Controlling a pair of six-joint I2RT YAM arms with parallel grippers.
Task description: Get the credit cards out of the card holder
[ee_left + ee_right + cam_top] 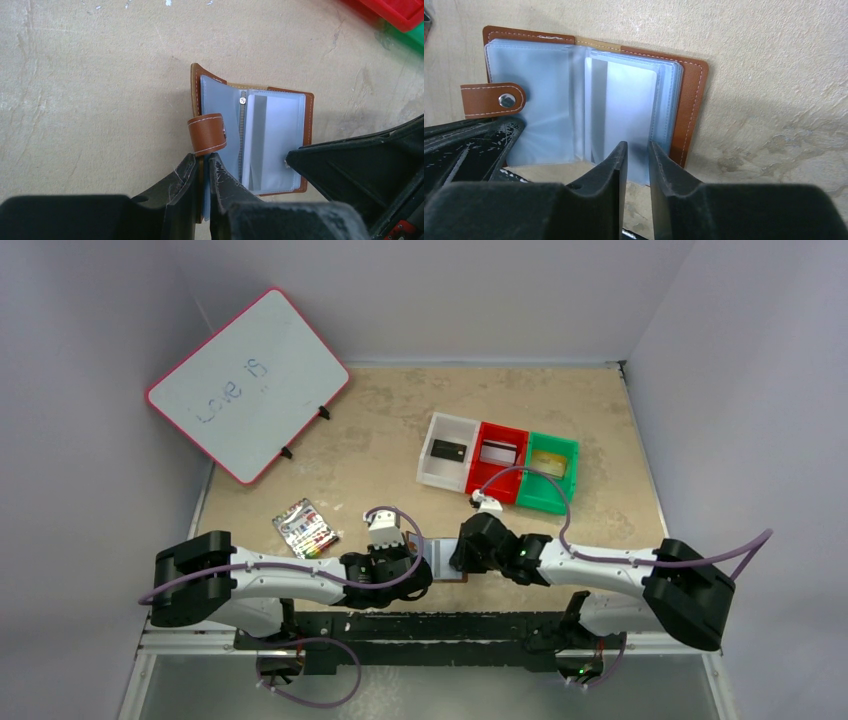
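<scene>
The brown leather card holder (438, 558) lies open on the table between my two grippers, its bluish clear sleeves up (272, 125) and a white card showing in the right-hand one. My left gripper (202, 159) is shut on the holder's left flap, just below the snap tab (207, 134). My right gripper (638, 146) has a narrow gap between its fingers, at the near edge of the right-hand sleeves, with nothing held. A black card (447, 451) lies in the white bin, a silvery grey card (497, 453) in the red bin, a gold-tan card (549, 462) in the green bin.
The white (432, 468), red (483, 480) and green (540, 500) bins stand in a row behind the grippers. A white pack with rainbow stripes (305, 527) lies to the left. A pink-edged whiteboard (248, 383) leans at the back left.
</scene>
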